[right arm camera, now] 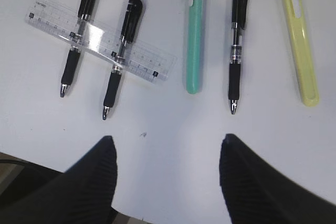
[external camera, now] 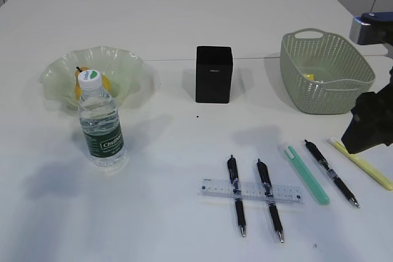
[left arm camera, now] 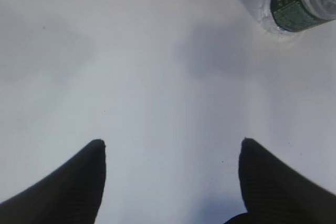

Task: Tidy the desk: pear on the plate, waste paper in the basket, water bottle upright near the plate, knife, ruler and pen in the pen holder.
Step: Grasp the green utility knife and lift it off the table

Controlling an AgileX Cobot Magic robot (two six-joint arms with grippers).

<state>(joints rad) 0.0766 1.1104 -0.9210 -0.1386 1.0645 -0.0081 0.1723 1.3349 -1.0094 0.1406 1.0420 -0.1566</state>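
The water bottle (external camera: 101, 124) stands upright just in front of the wavy green plate (external camera: 126, 59), and the yellow pear (external camera: 78, 87) lies on that plate behind it. A clear ruler (right arm camera: 100, 40) lies across two black pens (right arm camera: 79, 35) (right arm camera: 122, 51). To their right are a slim teal knife (right arm camera: 194, 35), a third black pen (right arm camera: 237, 40) and a similar yellow case (right arm camera: 300, 40). My right gripper (right arm camera: 168, 142) hovers open in front of them, holding nothing. My left gripper (left arm camera: 172, 145) is open over bare table, with the bottle (left arm camera: 302, 1) at the far right of its view.
The black pen holder (external camera: 213, 73) stands mid-table. At the right, the green basket (external camera: 325, 72) has a small yellowish scrap (external camera: 309, 78) inside. The right arm (external camera: 368, 121) hangs at the right edge, over the yellow case.
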